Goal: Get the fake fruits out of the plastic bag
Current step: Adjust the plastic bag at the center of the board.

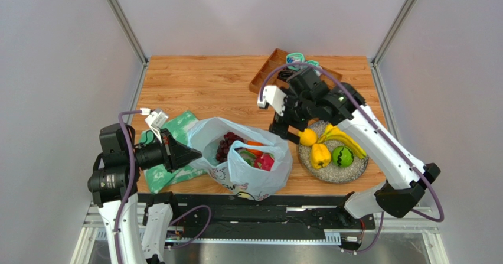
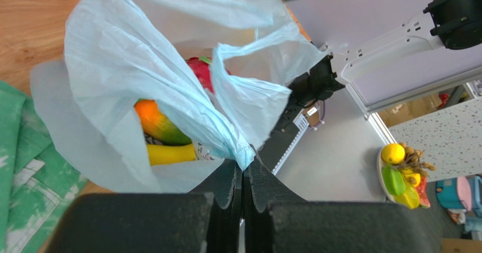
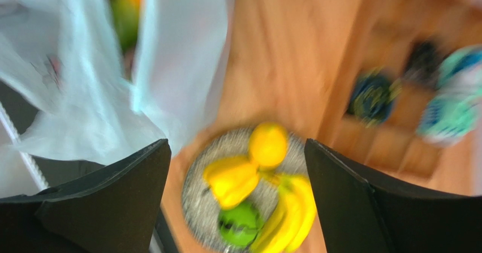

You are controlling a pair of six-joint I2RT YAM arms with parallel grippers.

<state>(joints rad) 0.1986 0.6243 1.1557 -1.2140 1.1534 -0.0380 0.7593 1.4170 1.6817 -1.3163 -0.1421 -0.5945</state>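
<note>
while the left hand [image 2: 243, 171] was pinched shut on the plastic bag's [image 1: 248, 178] rim, the right hand [image 3: 236, 146] was wide open high up between the bag and the plate [image 1: 354, 172] holding the lemon [image 1: 307, 137], yellow pepper [image 1: 320, 155], banana bunch [image 1: 339, 135] and green fruit [image 1: 342, 156]. grapes [image 1: 227, 146] and dragon fruit [image 1: 264, 162] sat in the bag on the surface [image 1: 201, 81].

Crinkly translucent plastic bag [image 1: 236, 178], centre; glossy plastic fruits [image 1: 320, 155]; speckled matt plate [image 1: 330, 175]; smooth wood-grain table [image 1: 201, 87]; mottled cloth [image 1: 180, 125], left.

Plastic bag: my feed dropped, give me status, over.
Left jaws shut on plastic bag rim. Right jaws open, empty, high between bag and plate. Four fake fruits plated; grapes, dragon fruit in bag. Nothing in the way.
</note>
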